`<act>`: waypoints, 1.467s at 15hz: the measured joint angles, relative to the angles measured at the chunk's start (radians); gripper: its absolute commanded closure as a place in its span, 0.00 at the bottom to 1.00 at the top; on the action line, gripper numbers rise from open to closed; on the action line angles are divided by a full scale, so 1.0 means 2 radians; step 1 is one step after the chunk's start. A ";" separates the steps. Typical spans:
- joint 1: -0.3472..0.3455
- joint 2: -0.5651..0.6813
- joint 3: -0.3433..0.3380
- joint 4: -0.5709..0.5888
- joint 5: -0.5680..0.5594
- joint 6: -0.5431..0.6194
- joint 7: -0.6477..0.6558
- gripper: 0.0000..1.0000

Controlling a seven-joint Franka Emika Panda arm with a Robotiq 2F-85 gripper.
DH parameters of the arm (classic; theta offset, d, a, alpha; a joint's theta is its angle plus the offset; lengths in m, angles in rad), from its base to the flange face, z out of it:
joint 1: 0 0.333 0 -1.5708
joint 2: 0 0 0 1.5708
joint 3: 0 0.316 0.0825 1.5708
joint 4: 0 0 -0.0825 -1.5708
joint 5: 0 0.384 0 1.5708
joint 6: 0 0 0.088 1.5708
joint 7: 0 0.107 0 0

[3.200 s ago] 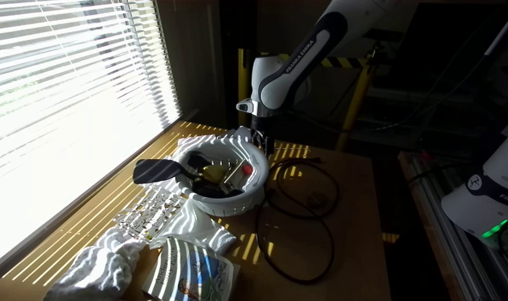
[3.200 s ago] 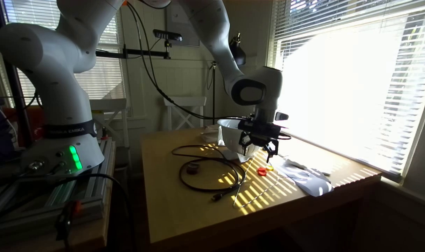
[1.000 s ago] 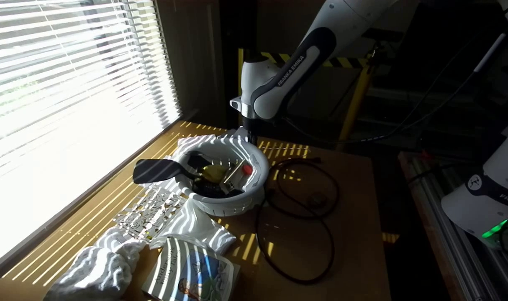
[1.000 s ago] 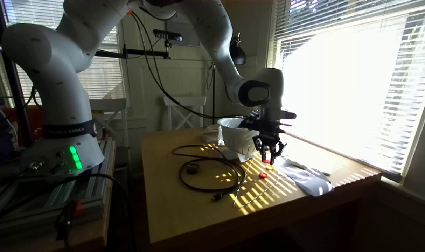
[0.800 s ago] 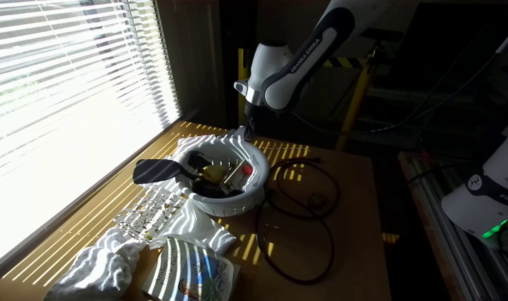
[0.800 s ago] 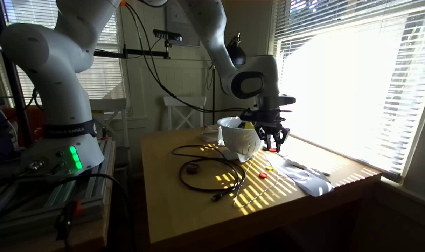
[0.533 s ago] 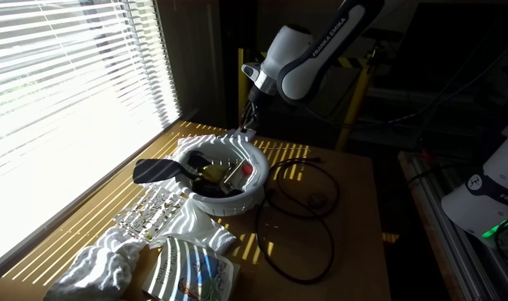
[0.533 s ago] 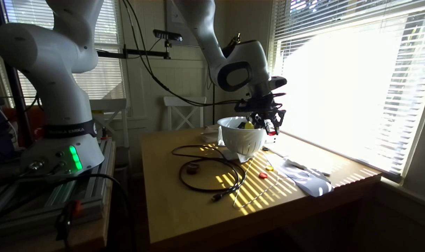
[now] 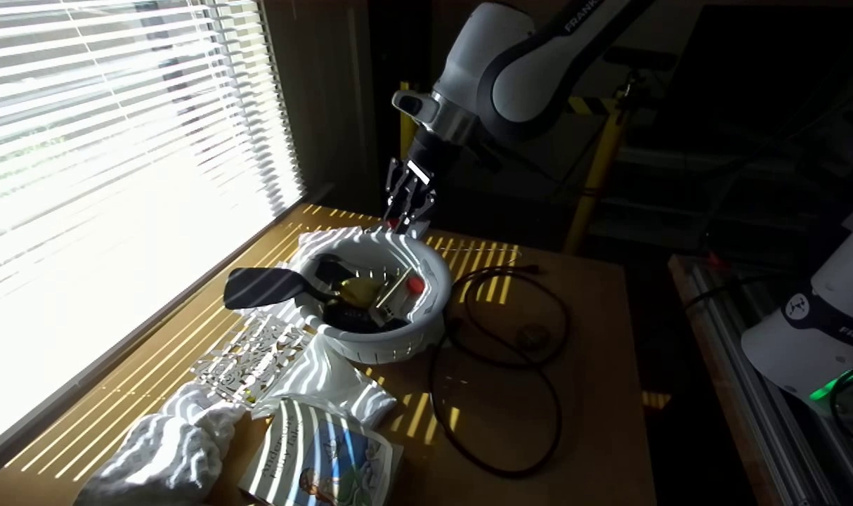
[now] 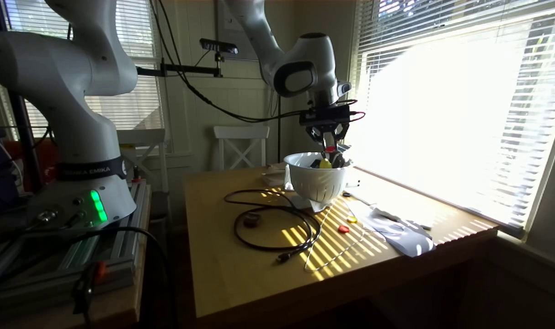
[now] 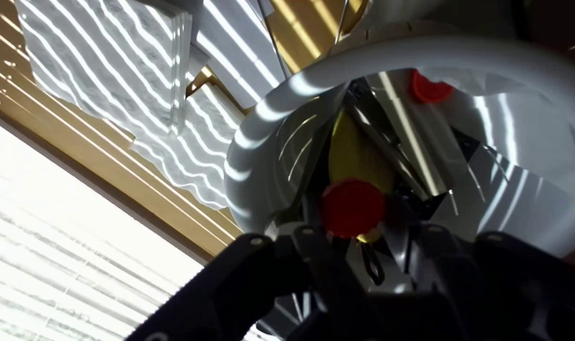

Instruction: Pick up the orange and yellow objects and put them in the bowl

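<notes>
Red-orange round piece (image 11: 353,207): we see it pinched between the tips of the gripper (image 10: 330,153), near the rim of the white bowl (image 10: 314,185). In the wrist view it sits just below the middle of the frame, with the inside of the bowl behind it. Only that view lets us see its flat, round face, a bit like a bottle top. Only an exterior view shows us, right of the middle and low down, a small red bit (image 10: 344,229) and a yellow bit (image 10: 352,219) on the table (image 10: 241,274), near each other but apart. Inside the bowl, at the upper right of the wrist view, we spot one more red piece (image 11: 428,89) with a wavy edge. The bowl is smooth and shiny, with a fat rim and thin slits in its side. In an exterior view, a black spatula (image 9: 261,287) pokes out over the rim, left of the middle. Low on the left there, we see a crumpled white bundle (image 9: 163,450) near a book (image 9: 321,457), with sun stripes on both.
</notes>
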 measured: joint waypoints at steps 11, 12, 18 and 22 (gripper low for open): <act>0.174 -0.008 -0.283 0.045 0.022 -0.150 0.047 0.00; 0.199 0.002 -0.311 0.050 0.022 -0.157 0.069 0.00; 0.266 0.110 -0.364 0.154 0.024 -0.192 0.180 0.00; 0.269 0.172 -0.365 0.230 0.024 -0.224 0.221 0.00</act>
